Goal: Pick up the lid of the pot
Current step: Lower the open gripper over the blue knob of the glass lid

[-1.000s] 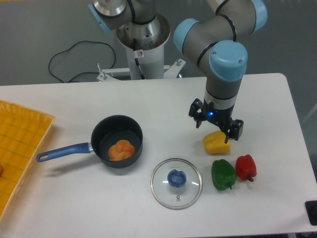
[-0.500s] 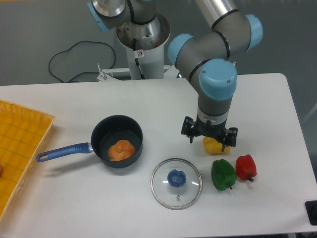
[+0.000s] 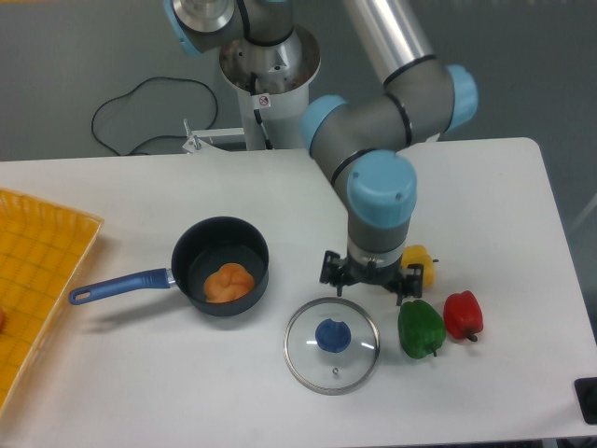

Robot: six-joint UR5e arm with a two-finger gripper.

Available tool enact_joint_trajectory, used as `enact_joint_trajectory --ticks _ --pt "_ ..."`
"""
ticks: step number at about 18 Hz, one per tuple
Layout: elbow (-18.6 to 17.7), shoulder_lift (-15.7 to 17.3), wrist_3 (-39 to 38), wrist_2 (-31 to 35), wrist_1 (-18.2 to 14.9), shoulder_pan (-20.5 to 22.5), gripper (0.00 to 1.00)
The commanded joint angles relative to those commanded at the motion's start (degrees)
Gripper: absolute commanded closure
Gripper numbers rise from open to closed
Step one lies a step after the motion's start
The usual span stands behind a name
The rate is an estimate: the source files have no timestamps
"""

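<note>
My gripper is at the right of centre, fingers pointing down and spread wide, with nothing held between them. Just below it in view, the transparent pot lid rests on the table, its blue knob facing up. The left fingertip shows above the lid's back rim, and the other is off to the right, by the green pepper. Neither fingertip touches anything.
A green pepper and a red pepper lie right of the lid. A yellow object is partly hidden behind the gripper. At left are a black pan with an orange item, and a yellow crate.
The arm and gripper have moved left and towards the camera, from beside the yellow object to near the lid. The gripper has stayed open; the table objects have not moved.
</note>
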Motion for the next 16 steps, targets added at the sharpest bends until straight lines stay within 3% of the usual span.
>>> enact_joint_trajectory --ticks 6,10,16 --pt "0.61 -2.37 -0.7 -0.26 0.17 -1.31 0.0" --pt "0.79 -4.39 -1.23 -0.44 3.16 -2.2 0.0" --pt "0.79 -5.89 -1.58 -1.67 4.48 -2.29 0.0"
